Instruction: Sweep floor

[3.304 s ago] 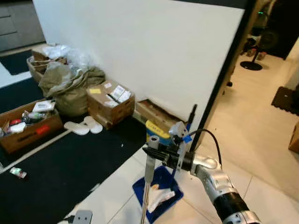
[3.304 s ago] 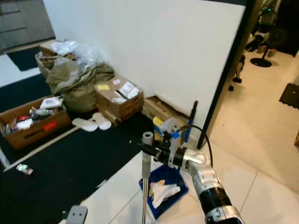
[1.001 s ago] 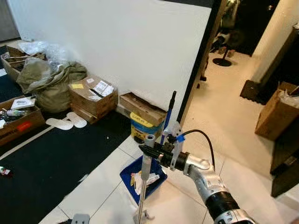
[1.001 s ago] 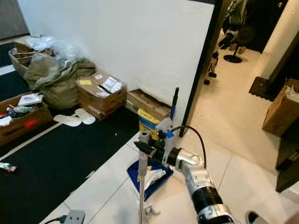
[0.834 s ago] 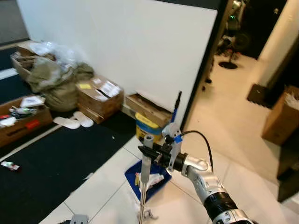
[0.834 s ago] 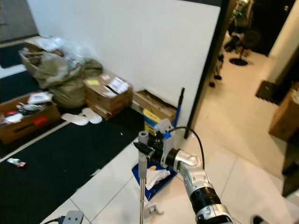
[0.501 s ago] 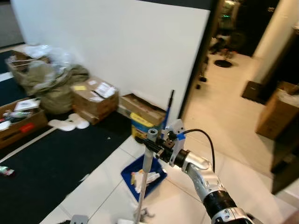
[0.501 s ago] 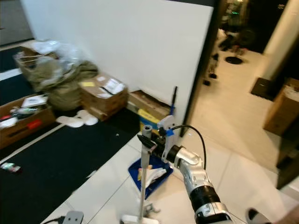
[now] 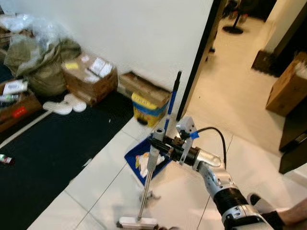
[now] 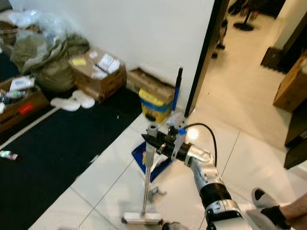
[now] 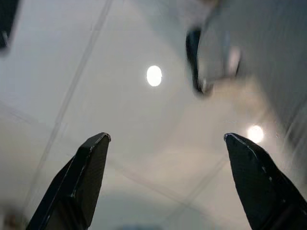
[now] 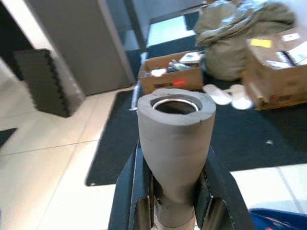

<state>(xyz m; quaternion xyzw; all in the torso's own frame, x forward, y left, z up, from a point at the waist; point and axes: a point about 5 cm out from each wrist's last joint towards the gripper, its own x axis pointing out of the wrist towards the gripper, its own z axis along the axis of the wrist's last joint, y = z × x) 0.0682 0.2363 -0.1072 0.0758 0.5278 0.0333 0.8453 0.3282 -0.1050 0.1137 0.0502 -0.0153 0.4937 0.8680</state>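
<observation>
Sweeping: right tool [image 9: 160, 144] clamped on broom [image 10: 145, 187] grip.
Change: broom head now visible below tool; sweeping continues beside dustpan [image 9: 132, 158].
Left tool [image 11: 163, 184]: open, empty.

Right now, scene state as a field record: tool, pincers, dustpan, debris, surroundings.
tool: broom, grey grip at the top, metal pole near upright, head on the white tile floor
right pincer: shut on the broom grip just under its flared end
left pincer: open, over bare tile, holding nothing
dustpan: blue dustpan on the tile just beyond the pole, white scraps inside, its long handle rising toward the wall
debris: small pale piece on the tile near the broom head
surroundings: yellow bucket, cardboard boxes along the wall, black mat, person's foot
</observation>
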